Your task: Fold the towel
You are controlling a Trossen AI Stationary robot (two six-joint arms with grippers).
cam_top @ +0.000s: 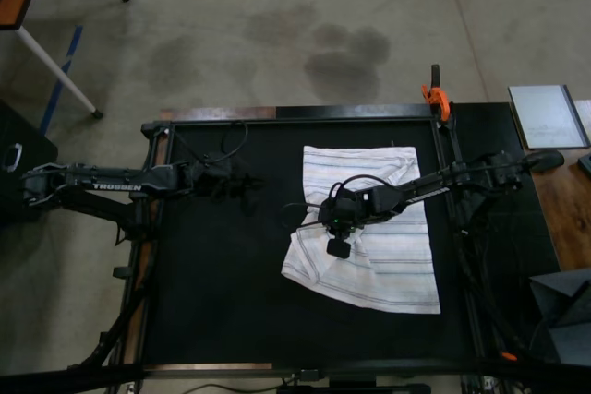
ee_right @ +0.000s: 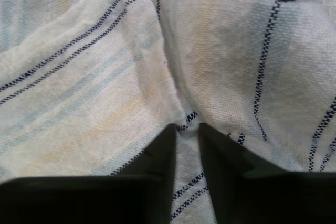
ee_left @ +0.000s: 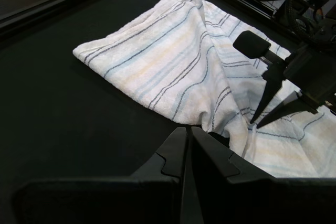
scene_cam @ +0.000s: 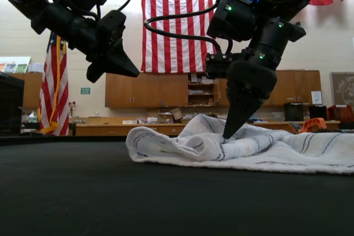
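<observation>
Towel (cam_top: 369, 228) lies rumpled, white with thin stripes, pinched by right pincer (cam_top: 325, 224).

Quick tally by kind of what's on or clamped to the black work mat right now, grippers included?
Towel: 1, striped, partly bunched
Grippers: 2, right gripper pinching a towel fold, left gripper raised, off the cloth
Orange clamp: 1, on the mat's far edge
Total: 4
</observation>
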